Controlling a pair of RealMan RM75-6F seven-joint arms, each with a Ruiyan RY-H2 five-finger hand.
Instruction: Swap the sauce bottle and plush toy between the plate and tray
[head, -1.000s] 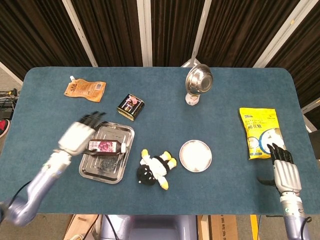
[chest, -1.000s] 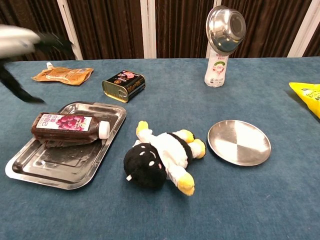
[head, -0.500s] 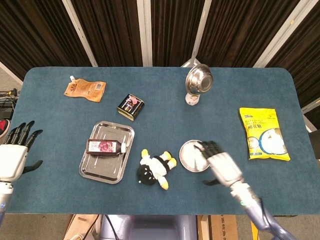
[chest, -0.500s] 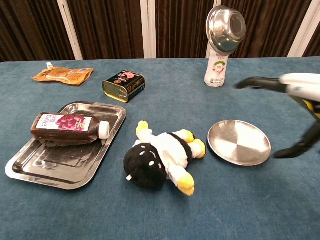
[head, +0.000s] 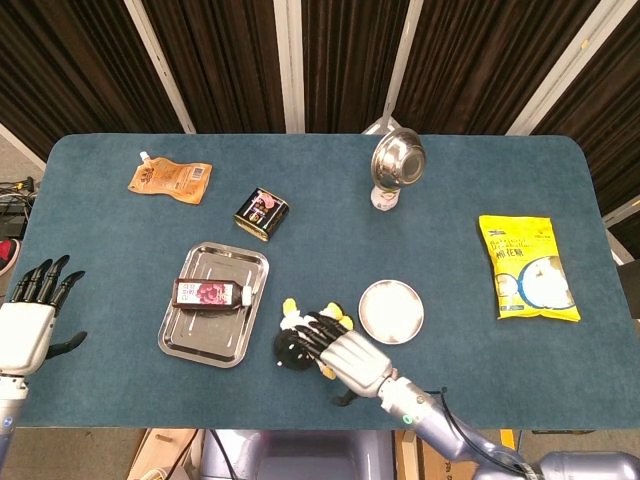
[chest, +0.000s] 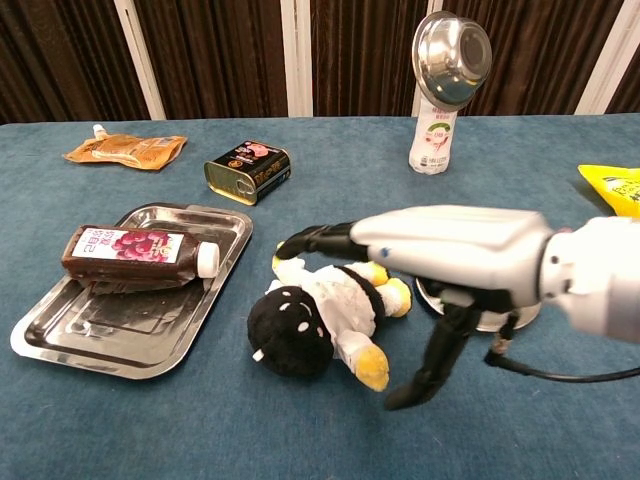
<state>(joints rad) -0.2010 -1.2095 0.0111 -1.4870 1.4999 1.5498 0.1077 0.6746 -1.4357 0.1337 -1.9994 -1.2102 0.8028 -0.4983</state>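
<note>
The dark sauce bottle (head: 207, 293) (chest: 130, 252) lies on its side across the far end of the steel tray (head: 205, 340) (chest: 130, 345). Between tray and plate, the black, white and yellow plush toy (head: 297, 342) (chest: 310, 320) lies on the cloth. Right of the toy sits the round steel plate (head: 391, 311), bare in the head view and mostly hidden by my arm in the chest view. My right hand (head: 345, 355) (chest: 450, 255) hovers over the toy, fingers stretched out apart and thumb pointing down, holding nothing. Over the table's left edge, my left hand (head: 30, 320) is spread and holds nothing.
An orange pouch (head: 170, 178) and a dark tin (head: 261, 213) lie at the back left. A steel bowl (head: 399, 158) sits tipped on a small white bottle at the back centre. A yellow bag (head: 528, 265) lies at the right.
My right hand has swept left from beside the plate to over the plush toy. The left hand has moved from the tray to the table's left edge.
</note>
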